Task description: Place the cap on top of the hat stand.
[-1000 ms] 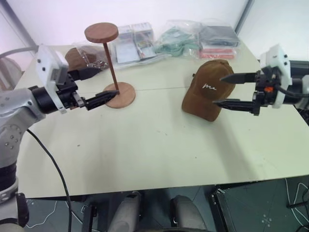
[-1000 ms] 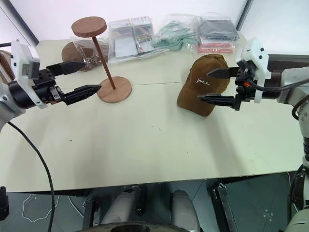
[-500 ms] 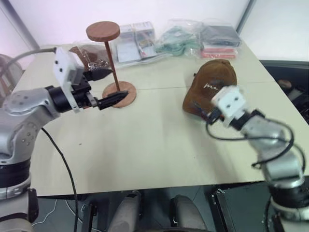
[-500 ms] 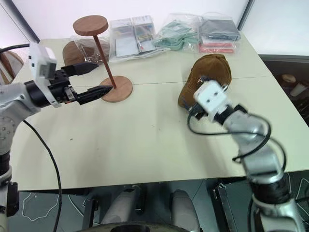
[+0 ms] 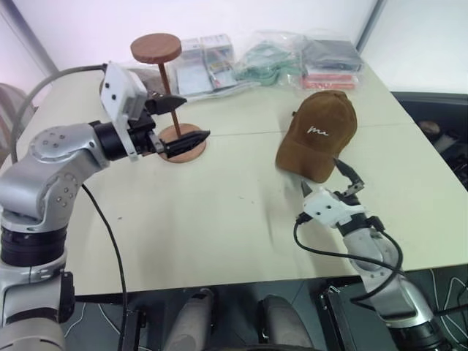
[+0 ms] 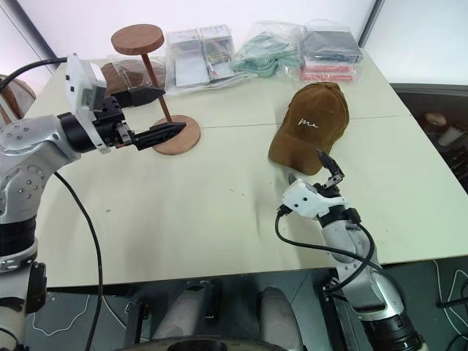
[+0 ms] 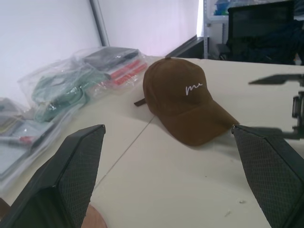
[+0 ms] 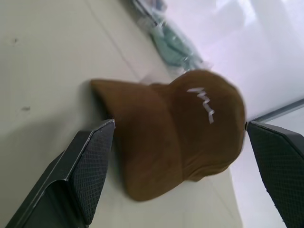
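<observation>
Pre-grasp step judged: cap (image 5: 319, 139) at centre-right unheld, right gripper (image 5: 328, 186) spread below its brim, left gripper (image 5: 184, 120) spread at hat stand (image 5: 170, 99) upper left; next, brim to be clamped & lifted.

The cap (image 5: 319, 135), brown suede with white script on its front, is seen resting brim-down on the table. The hat stand (image 5: 170, 98), reddish-brown wood, is set upright, well apart, its top disc bare.
</observation>
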Controlling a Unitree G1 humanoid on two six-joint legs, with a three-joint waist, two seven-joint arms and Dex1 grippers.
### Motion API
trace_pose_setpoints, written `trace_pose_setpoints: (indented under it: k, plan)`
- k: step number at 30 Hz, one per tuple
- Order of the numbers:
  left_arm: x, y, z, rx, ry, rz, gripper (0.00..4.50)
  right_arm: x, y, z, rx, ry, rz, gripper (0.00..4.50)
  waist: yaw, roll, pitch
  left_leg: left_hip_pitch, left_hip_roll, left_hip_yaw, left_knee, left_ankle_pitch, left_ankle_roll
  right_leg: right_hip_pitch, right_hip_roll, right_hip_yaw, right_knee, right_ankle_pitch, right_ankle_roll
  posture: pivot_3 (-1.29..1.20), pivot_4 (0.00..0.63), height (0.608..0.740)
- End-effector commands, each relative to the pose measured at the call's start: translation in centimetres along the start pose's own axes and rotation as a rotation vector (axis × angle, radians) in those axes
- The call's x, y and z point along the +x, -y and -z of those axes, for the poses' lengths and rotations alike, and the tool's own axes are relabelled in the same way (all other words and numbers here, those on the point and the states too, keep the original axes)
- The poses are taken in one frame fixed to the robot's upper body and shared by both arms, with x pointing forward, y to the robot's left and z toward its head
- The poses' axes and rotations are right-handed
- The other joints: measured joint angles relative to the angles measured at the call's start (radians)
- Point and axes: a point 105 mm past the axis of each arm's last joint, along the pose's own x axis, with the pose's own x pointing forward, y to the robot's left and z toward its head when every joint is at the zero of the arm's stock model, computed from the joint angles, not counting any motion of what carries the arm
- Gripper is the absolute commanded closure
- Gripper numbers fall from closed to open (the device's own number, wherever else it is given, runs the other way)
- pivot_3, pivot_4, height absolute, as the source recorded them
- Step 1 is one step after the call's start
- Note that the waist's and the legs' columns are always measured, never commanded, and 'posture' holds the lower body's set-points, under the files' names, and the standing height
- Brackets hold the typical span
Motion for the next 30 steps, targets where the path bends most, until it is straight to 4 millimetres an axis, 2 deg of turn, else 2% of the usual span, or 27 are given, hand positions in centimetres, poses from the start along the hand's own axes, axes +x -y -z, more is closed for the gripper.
trace_pose_setpoints:
  k: [1,6,14,21,30]
  plan:
    - [0.3,0.5,-1.2,0.045,0.030,0.013,0.00,0.6,-0.2,-0.4,-0.026,0.025,0.016,0.02,0.000,0.000,0.000,0.000,0.000,0.000,0.000,0.000,0.000,0.000,0.000,0.000,0.000,0.000,0.000,0.00,0.150,0.740]
    - [0.1,0.6,-1.3,0.051,0.022,0.008,0.00,1.2,-0.9,0.0,-0.030,0.010,0.008,0.02,0.000,0.000,0.000,0.000,0.000,0.000,0.001,0.000,0.000,0.000,0.000,0.000,0.000,0.000,0.000,0.00,0.150,0.740]
    - [-0.1,0.8,-1.5,0.057,0.017,-0.006,0.00,1.9,-1.7,1.9,-0.040,-0.094,0.012,0.02,0.000,0.000,0.000,0.000,0.000,0.000,0.001,0.000,0.000,0.000,0.000,0.000,0.001,0.000,0.000,0.00,0.150,0.740]
    - [-0.2,0.9,-1.5,0.057,0.016,-0.014,0.00,2.3,-1.3,3.2,-0.020,-0.163,0.039,0.02,0.001,0.000,0.000,0.000,0.000,0.000,0.002,0.000,0.000,0.001,0.000,0.000,0.002,0.000,0.000,0.00,0.150,0.740]
    - [0.0,1.1,-1.5,0.058,0.020,-0.011,0.00,2.2,-0.5,5.2,-0.090,-0.248,0.052,0.02,0.002,-0.001,-0.001,0.001,0.000,0.000,0.003,0.000,0.000,0.002,0.000,0.000,0.002,0.000,0.000,0.00,0.150,0.740]
